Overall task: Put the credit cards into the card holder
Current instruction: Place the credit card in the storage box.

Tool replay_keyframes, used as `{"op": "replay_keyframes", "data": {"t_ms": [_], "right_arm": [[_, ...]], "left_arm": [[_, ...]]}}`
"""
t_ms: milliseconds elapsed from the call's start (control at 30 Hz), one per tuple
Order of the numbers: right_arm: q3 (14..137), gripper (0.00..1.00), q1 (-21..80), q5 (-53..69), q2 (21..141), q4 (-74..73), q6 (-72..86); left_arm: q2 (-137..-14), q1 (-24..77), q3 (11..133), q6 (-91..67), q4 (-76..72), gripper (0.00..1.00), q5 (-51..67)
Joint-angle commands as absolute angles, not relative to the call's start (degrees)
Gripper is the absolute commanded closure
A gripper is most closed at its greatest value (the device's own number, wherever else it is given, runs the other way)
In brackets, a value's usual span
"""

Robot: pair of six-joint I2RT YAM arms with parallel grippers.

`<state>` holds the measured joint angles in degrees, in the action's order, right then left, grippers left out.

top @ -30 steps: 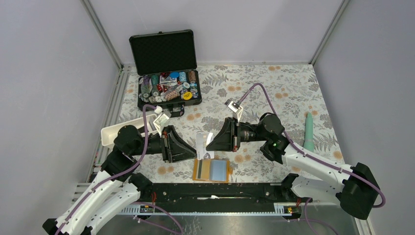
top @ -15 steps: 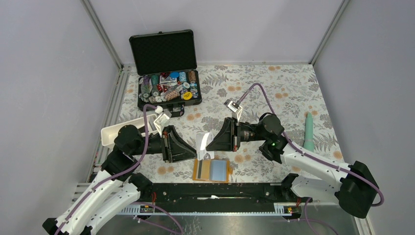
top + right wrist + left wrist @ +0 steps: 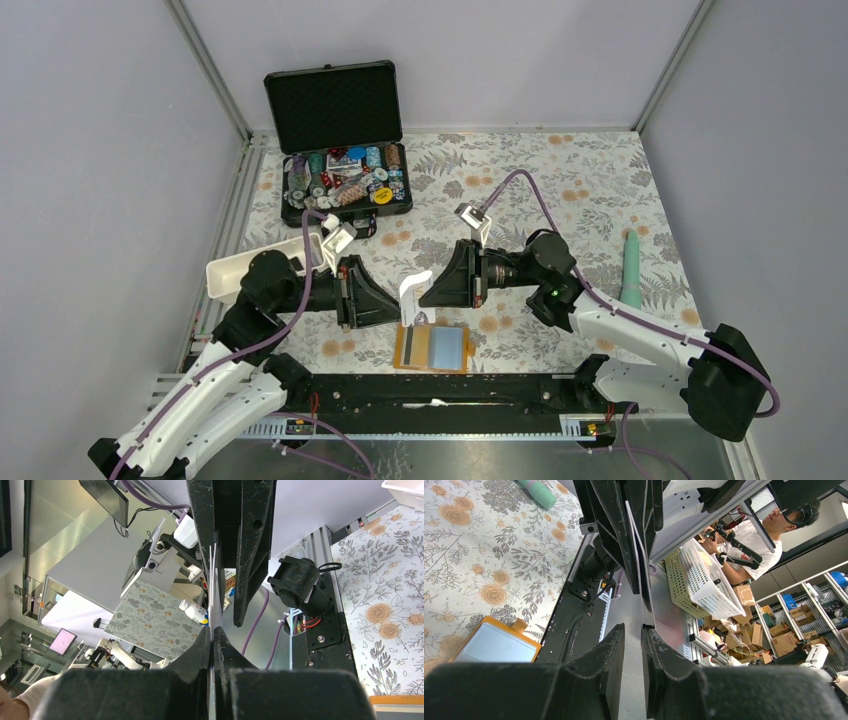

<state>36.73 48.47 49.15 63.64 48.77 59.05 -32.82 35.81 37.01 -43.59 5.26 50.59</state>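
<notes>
A pale credit card (image 3: pixel 410 287) hangs on edge above the table, and my right gripper (image 3: pixel 423 290) is shut on it. The right wrist view shows the card (image 3: pixel 214 590) edge-on between my shut right gripper (image 3: pixel 214 632), running up to the left gripper's fingers (image 3: pixel 250 540). My left gripper (image 3: pixel 399 300) faces it from the left. Its jaws (image 3: pixel 633 627) stand a narrow gap apart, and the card's free end sits at the tip of one finger. Below lies the open orange card holder (image 3: pixel 434 348) (image 3: pixel 494 642), its right half light blue.
An open black case (image 3: pixel 340 150) full of poker chips stands at the back left. A white tray (image 3: pixel 250 263) lies behind the left arm. A teal cylinder (image 3: pixel 631 268) rests at the right. The black base rail (image 3: pixel 440 390) runs along the near edge.
My left gripper has barely moved, and its jaws have narrowed a little. The right gripper has shifted slightly left, still holding the card.
</notes>
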Motion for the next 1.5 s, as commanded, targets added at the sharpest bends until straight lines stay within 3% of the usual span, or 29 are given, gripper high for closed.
{"op": "replay_keyframes", "data": {"t_ms": [0,267,633,1133,1467], "right_arm": [[37.42,1.00,49.02,50.61,63.90,53.51,59.37],[36.18,1.00,48.96,46.00,64.47,47.79,54.48],[34.24,0.95,48.05,38.25,60.40,35.14,46.73],[31.47,0.85,47.64,41.08,62.29,43.14,51.41],[30.61,0.84,47.64,40.79,62.38,43.38,51.86]], "left_arm": [[-34.23,35.77,36.98,-43.99,-0.38,0.81,46.57],[-34.87,35.77,33.52,-47.87,-6.71,1.00,44.89],[-33.08,33.42,35.01,-44.01,4.05,1.00,41.50],[-32.44,32.31,33.45,-48.98,-2.07,1.00,47.63],[-32.47,32.00,34.35,-48.13,-0.26,1.00,47.28]]}}
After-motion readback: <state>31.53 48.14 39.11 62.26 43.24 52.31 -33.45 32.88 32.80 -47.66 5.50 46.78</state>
